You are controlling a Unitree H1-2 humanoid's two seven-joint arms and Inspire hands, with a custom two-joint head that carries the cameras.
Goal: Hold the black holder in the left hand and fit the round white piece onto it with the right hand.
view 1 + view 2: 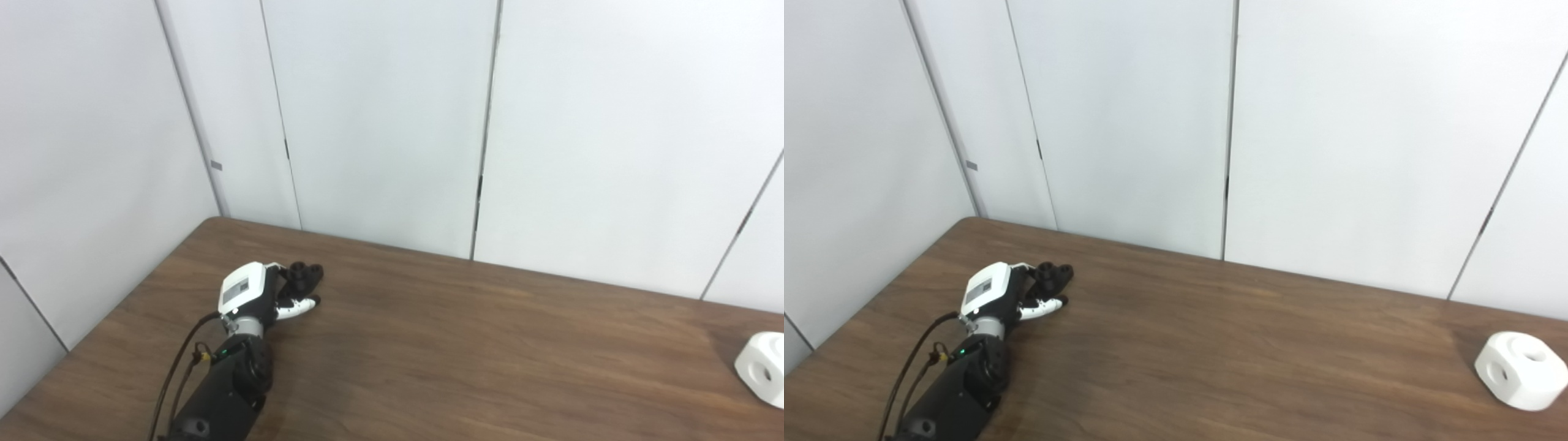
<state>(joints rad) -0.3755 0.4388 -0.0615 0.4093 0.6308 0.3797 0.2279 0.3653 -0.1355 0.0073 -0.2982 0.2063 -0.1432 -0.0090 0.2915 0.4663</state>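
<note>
Left robot hand (995, 294): low on the desk (1213, 343), far left, fingers seemingly curled round the black holder (1053, 275).
White piece (1521, 369): alone at far right, well apart.
Right robot hand: out of sight.

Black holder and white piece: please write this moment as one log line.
left hand: at black holder, grip unclear | right hand: not in view | white piece: alone on table, far right | fit: not done
</note>
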